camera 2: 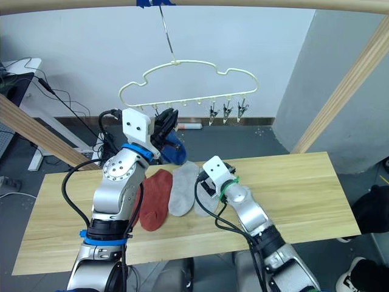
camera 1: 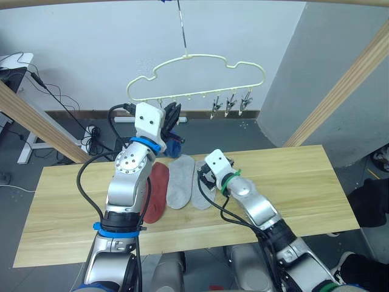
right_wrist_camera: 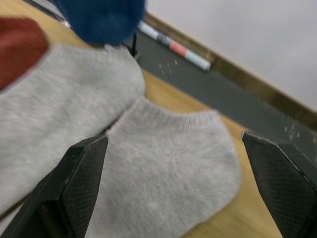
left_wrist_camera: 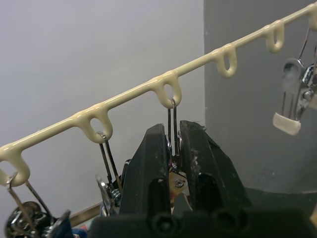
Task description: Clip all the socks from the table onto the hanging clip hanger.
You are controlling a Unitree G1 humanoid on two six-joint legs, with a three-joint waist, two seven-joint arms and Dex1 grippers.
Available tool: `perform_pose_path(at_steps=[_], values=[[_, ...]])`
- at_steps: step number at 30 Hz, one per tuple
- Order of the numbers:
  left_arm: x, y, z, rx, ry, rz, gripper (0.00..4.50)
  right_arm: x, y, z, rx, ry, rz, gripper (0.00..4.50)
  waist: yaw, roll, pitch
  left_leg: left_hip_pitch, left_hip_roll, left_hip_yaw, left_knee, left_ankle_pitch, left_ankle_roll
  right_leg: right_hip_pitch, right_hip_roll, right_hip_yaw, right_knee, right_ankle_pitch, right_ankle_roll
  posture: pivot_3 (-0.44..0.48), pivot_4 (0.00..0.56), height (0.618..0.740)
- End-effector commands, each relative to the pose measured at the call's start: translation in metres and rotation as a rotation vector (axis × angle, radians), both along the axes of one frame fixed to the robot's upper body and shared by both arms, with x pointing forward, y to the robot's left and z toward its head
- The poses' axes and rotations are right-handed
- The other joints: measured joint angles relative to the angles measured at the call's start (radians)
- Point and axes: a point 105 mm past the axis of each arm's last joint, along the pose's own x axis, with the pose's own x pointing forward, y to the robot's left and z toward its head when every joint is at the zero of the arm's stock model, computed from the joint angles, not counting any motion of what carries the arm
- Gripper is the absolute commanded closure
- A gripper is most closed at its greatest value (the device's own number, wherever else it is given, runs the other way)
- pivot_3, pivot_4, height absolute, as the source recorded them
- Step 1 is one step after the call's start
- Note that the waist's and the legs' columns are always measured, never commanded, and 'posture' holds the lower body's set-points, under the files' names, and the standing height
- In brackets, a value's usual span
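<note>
Left eye view: the cream clip hanger (camera 1: pixel 196 78) hangs from a pole above the far side of the table (camera 1: pixel 292 188). Three metal clips (camera 1: pixel 230 104) dangle free at its right end. The left gripper (camera 1: pixel 172 115) is raised to the hanger's lower bar, left of those clips, with a blue sock (camera 1: pixel 174 148) hanging just beneath it. On the table lie one rust-red sock (camera 1: pixel 157 191) and two light grey socks (camera 1: pixel 181 181) side by side, the red one leftmost. The right gripper (camera 1: pixel 205 181) rests low over the rightmost grey sock (camera 1: pixel 200 193).

Right eye view: the same count holds, with one red, two grey and one blue sock.

Left wrist view: the left gripper's fingers (left_wrist_camera: pixel 148 173) are closed narrowly on one metal clip (left_wrist_camera: pixel 174 181) hanging from a loop of the bar. Two more clips hang from loops to one side, and another further along the other way.

Right wrist view: the right gripper (right_wrist_camera: pixel 173 183) has its jaws spread wide, straddling the grey sock on the wood. The second grey sock (right_wrist_camera: pixel 54 104) overlaps beside it, with the red sock (right_wrist_camera: pixel 17 47) and blue sock (right_wrist_camera: pixel 101 20) beyond.
</note>
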Motion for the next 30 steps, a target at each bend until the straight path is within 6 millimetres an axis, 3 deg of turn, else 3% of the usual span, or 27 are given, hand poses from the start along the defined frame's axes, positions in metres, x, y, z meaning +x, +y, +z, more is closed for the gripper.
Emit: perform_pose_path(at_steps=[1,5,8,19,22,30], values=[[-0.005,-0.002,0.007,0.002,-0.018,-0.024,4.41,0.006,-0.004,-0.014,0.021,0.038,-0.054,0.00,0.000,0.000,0.000,0.000,0.000,0.000,0.000,0.000,0.000,0.000,0.000,0.000,0.000,0.000,0.000,-0.231,0.312,0.740],[-0.005,0.000,0.007,0.002,-0.010,-0.028,4.41,0.007,-0.006,-0.028,0.006,0.077,-0.060,0.00,-0.001,0.000,0.000,0.001,0.000,0.000,0.000,0.000,0.000,0.001,0.000,0.000,0.000,0.000,0.000,-0.228,0.313,0.740],[-0.006,0.000,0.006,-0.006,0.001,-0.043,4.41,0.005,-0.008,-0.037,-0.011,0.090,-0.056,0.57,-0.002,0.000,0.000,0.002,0.000,0.000,0.000,0.000,0.000,0.001,0.000,0.000,0.001,0.000,0.000,-0.224,0.311,0.740],[-0.008,0.002,0.006,-0.038,0.043,-0.093,4.41,-0.001,-0.011,-0.039,0.014,0.107,-0.052,4.42,-0.001,0.000,0.000,0.002,0.000,0.000,0.001,0.000,0.000,0.002,0.001,0.000,0.001,0.000,0.000,-0.233,0.314,0.740],[-0.008,0.002,0.006,-0.044,0.051,-0.102,4.41,-0.002,-0.011,-0.034,0.011,0.079,-0.035,4.50,-0.001,0.000,0.000,0.002,0.000,0.000,0.001,0.000,0.000,0.002,0.001,0.000,0.001,0.000,0.000,-0.235,0.314,0.740],[-0.014,-0.005,0.008,-0.078,0.093,-0.201,4.41,-0.010,0.003,0.035,-0.035,-0.258,0.158,4.50,-0.007,0.000,0.000,0.001,0.000,0.000,0.001,0.000,0.000,0.001,0.001,0.000,0.000,0.000,0.000,-0.247,0.318,0.740]])
